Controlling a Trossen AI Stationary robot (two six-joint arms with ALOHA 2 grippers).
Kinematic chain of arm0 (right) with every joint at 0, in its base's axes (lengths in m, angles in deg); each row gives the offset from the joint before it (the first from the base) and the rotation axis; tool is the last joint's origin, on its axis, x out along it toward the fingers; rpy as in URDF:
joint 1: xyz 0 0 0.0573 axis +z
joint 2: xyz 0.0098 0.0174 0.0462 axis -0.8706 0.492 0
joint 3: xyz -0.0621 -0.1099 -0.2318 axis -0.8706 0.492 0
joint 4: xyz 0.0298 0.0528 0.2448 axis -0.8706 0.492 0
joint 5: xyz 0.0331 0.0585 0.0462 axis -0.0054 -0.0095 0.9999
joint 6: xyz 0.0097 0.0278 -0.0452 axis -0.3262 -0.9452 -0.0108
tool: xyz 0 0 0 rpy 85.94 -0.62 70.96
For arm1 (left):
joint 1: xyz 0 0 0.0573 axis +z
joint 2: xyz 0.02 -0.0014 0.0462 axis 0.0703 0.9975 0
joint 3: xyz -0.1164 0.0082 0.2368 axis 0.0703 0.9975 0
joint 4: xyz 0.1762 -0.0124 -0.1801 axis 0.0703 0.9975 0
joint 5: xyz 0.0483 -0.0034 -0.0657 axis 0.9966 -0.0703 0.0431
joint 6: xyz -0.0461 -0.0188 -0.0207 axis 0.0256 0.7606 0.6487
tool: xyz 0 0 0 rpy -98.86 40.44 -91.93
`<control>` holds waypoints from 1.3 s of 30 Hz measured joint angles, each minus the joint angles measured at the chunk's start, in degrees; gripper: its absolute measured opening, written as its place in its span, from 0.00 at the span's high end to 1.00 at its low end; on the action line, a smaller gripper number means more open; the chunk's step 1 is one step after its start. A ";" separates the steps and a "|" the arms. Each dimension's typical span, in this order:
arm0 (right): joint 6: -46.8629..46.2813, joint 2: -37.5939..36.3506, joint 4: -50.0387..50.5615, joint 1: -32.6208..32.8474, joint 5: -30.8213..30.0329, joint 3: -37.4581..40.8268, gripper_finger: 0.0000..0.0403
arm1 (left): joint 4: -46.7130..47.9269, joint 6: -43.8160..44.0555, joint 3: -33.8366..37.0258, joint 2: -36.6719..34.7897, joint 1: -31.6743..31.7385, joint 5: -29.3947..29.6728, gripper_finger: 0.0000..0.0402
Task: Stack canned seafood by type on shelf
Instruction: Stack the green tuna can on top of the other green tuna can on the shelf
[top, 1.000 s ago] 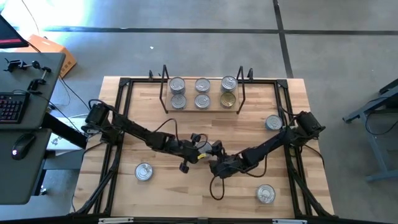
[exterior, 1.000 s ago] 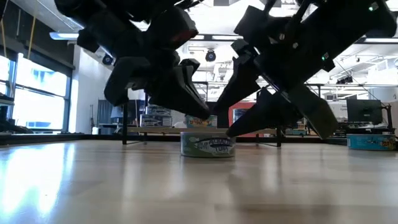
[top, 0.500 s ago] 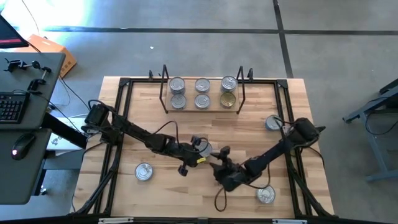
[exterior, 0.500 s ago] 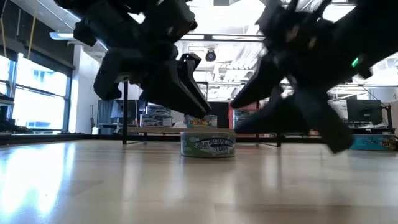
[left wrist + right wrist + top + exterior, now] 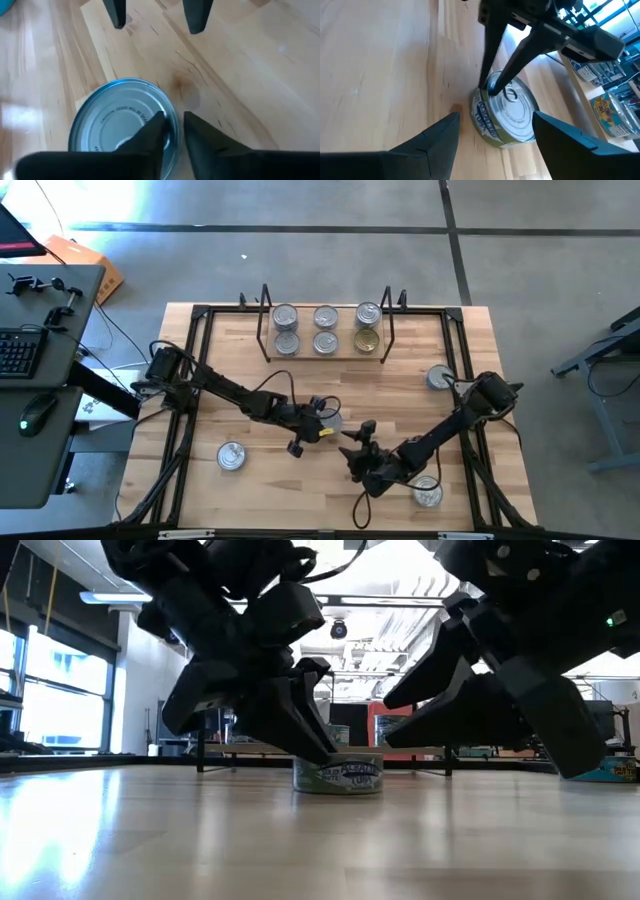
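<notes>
Left gripper [image 5: 172,131]: fingers were nearly together, pinching the rim of the tuna tin [image 5: 122,120] near the table's middle; no full hold was seen.
Right gripper [image 5: 495,132]: was spread wide and empty, just near-right of that tin.
Shelf [image 5: 325,352]: stood at the far edge, six tins set on it.
Loose tins: one near-left [image 5: 231,455], one near-right [image 5: 428,493], one far-right [image 5: 439,377].
Risk: the tin could be tipped or dropped, since only its edge was pinched.
</notes>
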 joint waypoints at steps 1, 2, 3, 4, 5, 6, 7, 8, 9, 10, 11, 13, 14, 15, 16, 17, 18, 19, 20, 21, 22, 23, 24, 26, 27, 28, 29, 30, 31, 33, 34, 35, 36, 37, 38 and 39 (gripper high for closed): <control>0.05 0.00 -0.04 -0.28 0.20 0.00 0.40 | 0.05 0.00 -0.03 0.01 0.01 0.08 0.89; 0.10 0.00 0.00 -0.55 0.69 0.00 0.40 | 0.11 -0.07 -0.01 0.01 0.02 -0.09 0.94; 0.58 0.00 -0.04 -0.89 1.28 0.00 0.40 | 0.09 -0.17 -0.01 0.01 0.00 -0.03 0.97; 1.58 0.00 -0.23 -1.19 1.88 0.00 0.40 | 0.08 -0.01 -0.07 -0.02 -0.02 -0.06 0.98; 2.41 0.00 -0.57 -1.39 2.66 0.00 0.40 | 0.50 0.29 -0.31 -0.13 -0.04 -0.07 0.98; 2.67 0.00 -0.95 -1.55 3.32 0.00 0.40 | 0.98 0.83 -0.64 -0.18 -0.04 -0.10 0.98; 3.37 0.00 -1.11 -1.75 3.69 -0.06 0.40 | 1.57 1.38 -1.16 -0.43 -0.04 -0.16 0.98; 3.64 0.00 -0.93 -2.02 3.90 -0.31 0.40 | 2.49 1.66 -1.63 -0.65 -0.08 -0.31 0.98; 3.75 0.00 -0.67 -2.24 4.32 -0.67 0.40 | 3.38 1.79 -2.18 -0.73 -0.14 -0.33 0.99; 4.11 0.00 -0.55 -2.49 5.43 -1.02 0.40 | 3.90 2.14 -2.90 -0.70 -0.17 -0.32 0.99; 4.90 0.00 -0.42 -2.82 6.60 -1.24 0.40 | 4.66 2.53 -3.74 -0.69 -0.17 -0.32 0.99; 7.39 0.00 0.04 -3.38 8.30 -1.42 0.40 | 6.03 3.10 -5.34 -0.88 -0.13 -0.32 1.00; 8.54 0.00 0.05 -3.56 8.45 -1.42 0.40 | 6.05 3.20 -5.88 -0.97 -0.06 -0.32 1.00; 9.39 0.00 0.06 -3.77 8.42 -1.43 0.40 | 6.04 3.25 -6.14 -1.01 0.02 -0.34 1.00; 10.22 0.00 0.08 -3.90 8.43 -1.46 0.40 | 6.26 3.47 -6.35 -1.00 0.11 -0.33 1.00; 11.32 0.00 0.33 -4.08 8.49 -1.50 0.40 | 6.57 3.90 -6.58 -0.96 0.22 -0.33 1.00; 11.98 0.00 0.86 -4.31 8.49 -1.51 0.40 | 6.81 4.35 -6.96 -0.94 0.25 -0.29 1.00; 12.66 0.00 1.24 -4.53 8.54 -1.51 0.40 | 6.91 4.70 -7.38 -0.93 0.26 -0.29 1.00; 12.89 0.00 1.52 -4.84 8.67 -1.51 0.40 | 6.80 4.70 -7.73 -0.97 0.26 -0.29 1.00; 13.05 0.00 1.99 -5.26 8.71 -1.51 0.40 | 6.64 4.70 -7.89 -0.97 0.26 -0.29 1.00; 13.22 0.00 2.70 -5.68 8.72 -1.51 0.40 | 6.70 4.70 -8.03 -0.97 0.26 -0.29 1.00; 14.00 0.00 3.32 -6.07 9.07 -1.51 0.40 | 6.97 4.74 -8.23 -0.97 0.26 -0.29 1.00; 14.86 0.00 4.02 -6.50 10.08 -1.51 0.40 | 7.02 4.76 -8.43 -0.97 0.26 -0.25 1.00; 16.39 0.00 4.79 -7.14 11.34 -1.51 0.40 | 6.80 4.72 -8.99 -0.97 0.26 -0.27 1.00; 16.62 0.00 4.86 -7.50 11.61 -1.51 0.40 | 6.63 4.74 -9.20 -0.97 0.26 -0.27 1.00; 16.56 0.00 4.93 -7.82 11.64 -1.51 0.40 | 6.56 4.74 -9.32 -0.97 0.26 -0.26 1.00; 16.13 0.00 4.91 -8.12 11.65 -1.51 0.40 | 6.59 4.74 -9.37 -0.97 0.26 -0.25 1.00; 15.42 0.00 4.92 -8.38 11.66 -1.51 0.40 | 6.58 4.74 -9.37 -0.97 0.26 -0.22 1.00; 14.58 0.00 4.92 -8.61 11.68 -1.51 0.41 | 6.67 4.75 -9.37 -1.13 0.26 -0.09 1.00; 12.45 0.00 4.98 -8.94 11.55 -1.51 0.45 | 7.22 5.09 -9.37 -1.62 0.26 0.59 1.00; 11.02 0.00 4.97 -9.00 11.49 -1.51 0.49 | 7.48 5.46 -9.37 -2.03 0.26 1.23 1.00; 9.48 0.00 5.00 -9.00 11.07 -1.51 0.53 | 8.29 6.03 -9.37 -2.64 0.24 2.46 1.00; 7.98 0.00 5.03 -8.91 10.34 -1.51 0.58 | 9.54 6.65 -9.37 -3.40 0.13 4.02 1.00; 5.78 0.00 5.01 -8.69 9.76 -1.51 0.64 | 11.00 7.53 -9.39 -4.25 0.09 5.81 1.00; 3.14 0.00 5.04 -8.42 9.19 -1.51 0.70 | 12.70 8.76 -9.43 -5.22 0.03 7.58 1.00; 0.05 0.00 5.10 -8.05 8.57 -1.51 0.72 | 15.09 10.48 -9.48 -6.25 -0.16 9.27 1.00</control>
